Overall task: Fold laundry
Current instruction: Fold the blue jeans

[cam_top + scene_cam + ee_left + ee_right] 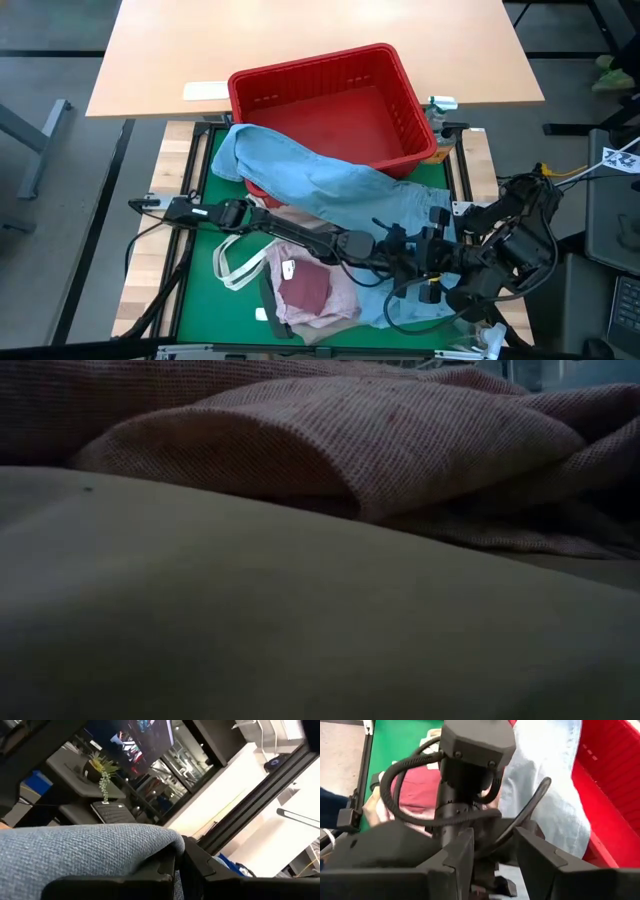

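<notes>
Surface: green mat [200, 290] on a pale wooden bench, with a larger tan table [300, 40] on the far side.
Light blue denim jeans: [330, 180] draped from the near rim of the red basket diagonally across the mat toward the near right, where both grippers meet; the far left end hangs over the basket's near-left corner.
Mottled pink top: [310, 290] crumpled on the mat near the front edge, left of the grippers, partly under the jeans; in the low view its ribbed weave [400, 440] fills the upper part of the picture.
Pale fabric: [250, 620] fills the lower part of the low view, just in front of the pink top; which garment it is cannot be told.
Left gripper: [425, 258] reached across the mat to the near right, fingers clenched on a fold of the jeans; the wrist view shows denim [85, 850] pinched between the dark fingers [197, 865].
Right gripper: [450, 262] just beside the left gripper, pointing at its wrist [470, 780]; fingers [457, 855] stand apart and nothing shows between them.
Red basket: [400, 100] far of the mat, straddling the edge of the tan table.
White tote straps: [235, 265] looped on the mat left of the pink top.
Writing: a white tag [288, 268] on the pink top and a white label [205, 90] on the tan table, neither readable.
</notes>
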